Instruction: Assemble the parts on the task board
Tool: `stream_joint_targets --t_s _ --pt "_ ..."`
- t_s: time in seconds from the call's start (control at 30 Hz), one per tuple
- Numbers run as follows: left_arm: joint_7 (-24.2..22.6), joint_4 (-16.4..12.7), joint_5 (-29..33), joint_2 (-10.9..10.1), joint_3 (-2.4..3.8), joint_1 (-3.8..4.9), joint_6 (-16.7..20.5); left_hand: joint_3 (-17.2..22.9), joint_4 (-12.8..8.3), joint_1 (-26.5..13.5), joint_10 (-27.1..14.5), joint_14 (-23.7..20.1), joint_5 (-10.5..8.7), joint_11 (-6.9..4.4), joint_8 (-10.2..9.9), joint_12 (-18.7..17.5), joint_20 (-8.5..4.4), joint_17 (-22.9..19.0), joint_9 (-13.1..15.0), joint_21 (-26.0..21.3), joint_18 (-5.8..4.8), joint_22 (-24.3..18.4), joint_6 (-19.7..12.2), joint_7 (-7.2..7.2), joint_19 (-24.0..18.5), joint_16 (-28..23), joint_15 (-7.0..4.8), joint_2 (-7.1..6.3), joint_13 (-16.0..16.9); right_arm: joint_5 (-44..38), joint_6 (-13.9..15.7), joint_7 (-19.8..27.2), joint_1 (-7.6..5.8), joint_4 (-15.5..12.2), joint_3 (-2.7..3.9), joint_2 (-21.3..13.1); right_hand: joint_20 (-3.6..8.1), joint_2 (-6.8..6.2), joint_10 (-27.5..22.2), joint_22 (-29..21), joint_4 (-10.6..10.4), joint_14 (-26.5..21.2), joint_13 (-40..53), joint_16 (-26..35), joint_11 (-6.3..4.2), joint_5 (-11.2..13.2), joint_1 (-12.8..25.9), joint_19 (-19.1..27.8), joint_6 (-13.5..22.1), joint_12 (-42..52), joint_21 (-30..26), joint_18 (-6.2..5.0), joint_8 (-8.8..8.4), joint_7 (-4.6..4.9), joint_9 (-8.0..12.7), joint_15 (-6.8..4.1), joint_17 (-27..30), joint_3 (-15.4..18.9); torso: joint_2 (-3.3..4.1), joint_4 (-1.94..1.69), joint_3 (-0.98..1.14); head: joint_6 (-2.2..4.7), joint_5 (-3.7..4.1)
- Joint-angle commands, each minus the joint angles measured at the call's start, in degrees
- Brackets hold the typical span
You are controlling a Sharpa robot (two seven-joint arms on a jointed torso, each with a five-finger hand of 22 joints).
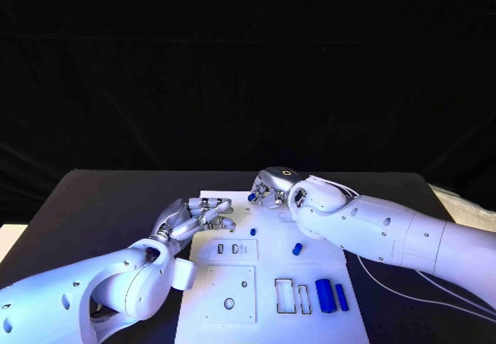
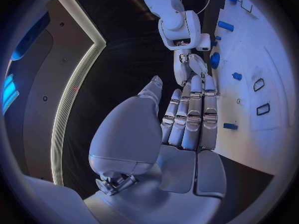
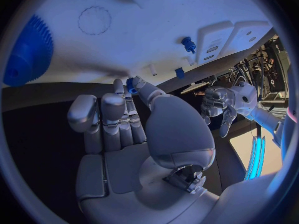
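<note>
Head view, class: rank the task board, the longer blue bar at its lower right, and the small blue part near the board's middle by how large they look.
1. task board
2. longer blue bar
3. small blue part

The bar lies nearer the camera, so its lead may be slightly exaggerated.

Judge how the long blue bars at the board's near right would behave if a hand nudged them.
The blue bars look rigid and small, so probably light. Lying flat on the smooth white task board, they would likely slide rather than tip.
</note>
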State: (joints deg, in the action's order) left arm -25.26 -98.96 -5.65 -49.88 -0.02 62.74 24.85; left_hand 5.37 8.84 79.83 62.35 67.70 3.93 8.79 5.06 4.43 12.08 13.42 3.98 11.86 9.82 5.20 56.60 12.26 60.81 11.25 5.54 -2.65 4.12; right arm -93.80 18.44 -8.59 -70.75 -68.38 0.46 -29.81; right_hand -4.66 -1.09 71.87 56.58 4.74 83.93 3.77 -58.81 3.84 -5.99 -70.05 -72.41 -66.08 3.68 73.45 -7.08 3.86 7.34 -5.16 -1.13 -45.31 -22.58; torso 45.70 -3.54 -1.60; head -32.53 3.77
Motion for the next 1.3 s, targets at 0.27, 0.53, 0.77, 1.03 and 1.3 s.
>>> stream_joint_targets --t_s 0.27,0.53,0.77,1.03,1.3 --pt "0.0 0.0 0.1 0.2 0.05 0.07 -1.3 0.0 -0.5 0.1 -0.2 -0.3 -0.20 0.42 -0.3 -0.4 -0.06 0.1 0.0 -0.4 0.56 -0.1 -0.1 0.44 0.4 -0.5 0.35 0.52 0.0 1.2 0.0 0.4 0.23 0.4 -0.20 0.1 -2.18 -4.08 -9.1 -4.7 -1.3 -1.8 -0.2 5.0 2.47 -0.1 -0.9 3.6 9.1 -0.1 -2.4 -0.33 -0.42 2.78 1.4 2.13 7.0 1.6 0.06 -0.19 -0.05 -0.03 0.20" --pt "-0.2 0.0 0.1 0.0 0.04 0.07 -1.0 0.0 -0.5 0.1 -0.2 -0.3 -0.20 0.45 -0.3 -0.4 -0.05 0.1 0.0 -0.5 0.56 -0.1 -0.2 0.46 0.4 -0.5 0.36 0.55 0.0 1.8 1.9 1.0 0.23 -1.3 -0.20 -1.3 -2.42 -4.09 -9.8 -5.4 -1.3 -2.0 -0.1 5.9 2.63 -0.9 -1.8 4.1 9.7 0.2 -2.8 -0.49 -0.25 2.96 1.3 2.29 8.2 2.2 -0.09 -0.06 0.08 0.00 0.14" --pt "-0.3 -0.1 0.1 -0.2 0.04 0.07 -1.0 0.0 -0.5 0.1 -0.2 -0.3 -0.20 0.45 -0.3 -0.4 -0.05 0.1 0.0 -0.5 0.56 -0.1 -0.2 0.46 0.4 -0.5 0.36 0.55 0.0 5.1 3.9 0.4 0.05 -8.4 0.28 -7.8 -2.04 -3.68 -4.3 -2.5 -1.9 -0.7 0.8 2.5 1.60 -2.6 -2.4 2.2 7.9 2.9 -1.1 0.00 0.19 2.51 1.0 1.60 4.3 1.9 -0.25 0.48 0.31 0.11 0.18" --pt "-0.4 0.5 0.1 -0.2 0.03 0.04 -1.2 0.0 -0.6 0.1 -0.2 -0.3 -0.19 0.45 -0.3 -0.4 -0.04 0.2 0.0 -0.5 0.56 -0.2 -0.2 0.45 0.4 -0.6 0.37 0.58 0.0 17.0 0.6 -2.7 -1.76 -14.7 1.66 -16.8 0.90 -6.38 9.3 13.9 -3.4 3.4 35.2 -17.7 -1.93 -4.8 -2.7 -7.0 9.9 40.1 8.3 3.07 0.20 -0.22 1.1 -0.81 -21.4 7.8 -0.93 1.44 0.69 -0.19 0.23" --pt "-0.5 1.2 0.1 0.1 0.02 0.01 -1.4 0.0 -0.6 0.2 -0.2 -0.4 -0.18 0.44 -0.3 -0.5 -0.03 0.2 0.0 -0.5 0.56 -0.2 -0.2 0.44 0.4 -0.6 0.37 0.63 0.0 18.7 -3.0 -4.5 -2.27 -13.6 1.67 -18.9 -0.54 -4.86 8.3 19.2 -6.7 4.0 66.1 -24.9 -0.53 -5.5 -3.1 -9.1 11.1 68.2 11.0 4.02 0.40 1.11 1.0 0.16 -32.4 13.1 -1.27 1.75 1.04 -0.53 0.28"
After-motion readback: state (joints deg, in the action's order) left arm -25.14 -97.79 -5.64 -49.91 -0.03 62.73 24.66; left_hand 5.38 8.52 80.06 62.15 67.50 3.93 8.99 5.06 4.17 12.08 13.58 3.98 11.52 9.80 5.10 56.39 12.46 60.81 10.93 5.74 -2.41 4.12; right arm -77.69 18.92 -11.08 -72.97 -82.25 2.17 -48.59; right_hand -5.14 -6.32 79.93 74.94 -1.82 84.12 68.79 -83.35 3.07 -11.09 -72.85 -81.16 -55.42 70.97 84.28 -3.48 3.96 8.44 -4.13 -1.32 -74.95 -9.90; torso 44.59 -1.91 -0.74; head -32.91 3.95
